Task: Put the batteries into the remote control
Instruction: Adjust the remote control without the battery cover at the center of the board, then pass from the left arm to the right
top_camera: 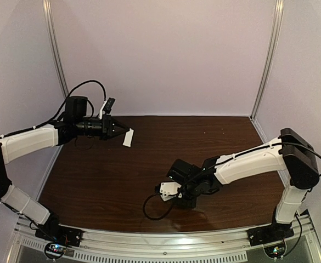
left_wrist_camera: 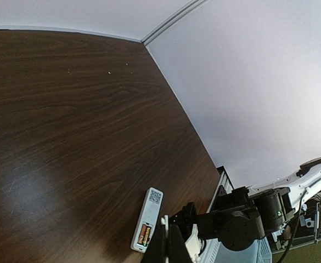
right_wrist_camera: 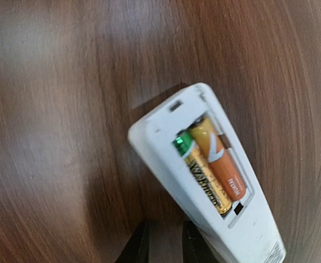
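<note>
A dark brown wood-grain tabletop (top_camera: 94, 175) filled the floor of the booth, glossy, with pale patches of reflected light. Plain pale lilac-white walls (top_camera: 160, 55) closed it in at the back and both sides, and slim grey metal corner posts (top_camera: 267, 60) ran up where the panels met. A small white flat rectangular cover plate (top_camera: 128, 137) showed tilted over the far left part of the tabletop; whether it touched the wood could not be told. A few tiny pale specks (left_wrist_camera: 110, 72) dotted the wood near the back wall. A ribbed silver metal rail (top_camera: 165, 253) ran along the near edge.
</note>
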Controlling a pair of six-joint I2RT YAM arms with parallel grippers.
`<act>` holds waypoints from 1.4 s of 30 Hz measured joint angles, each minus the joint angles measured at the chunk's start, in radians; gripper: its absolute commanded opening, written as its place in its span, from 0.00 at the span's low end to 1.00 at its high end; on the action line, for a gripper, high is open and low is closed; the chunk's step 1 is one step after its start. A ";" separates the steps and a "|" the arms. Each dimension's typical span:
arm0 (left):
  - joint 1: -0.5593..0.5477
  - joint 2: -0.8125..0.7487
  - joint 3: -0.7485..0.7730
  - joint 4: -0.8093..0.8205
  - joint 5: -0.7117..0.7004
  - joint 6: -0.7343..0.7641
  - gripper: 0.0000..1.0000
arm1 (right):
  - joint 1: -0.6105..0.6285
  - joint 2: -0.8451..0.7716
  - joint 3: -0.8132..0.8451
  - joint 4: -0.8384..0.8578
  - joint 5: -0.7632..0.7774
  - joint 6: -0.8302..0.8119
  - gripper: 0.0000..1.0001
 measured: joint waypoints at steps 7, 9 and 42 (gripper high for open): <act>0.001 0.000 0.000 0.010 0.009 0.010 0.00 | 0.000 0.039 0.042 0.053 0.000 -0.008 0.28; 0.001 0.000 0.000 0.013 0.012 0.015 0.00 | 0.000 0.039 0.046 0.056 -0.001 -0.017 0.32; -0.219 0.066 0.170 -0.177 0.319 0.430 0.00 | -0.204 -0.331 -0.004 0.595 -0.632 0.667 0.47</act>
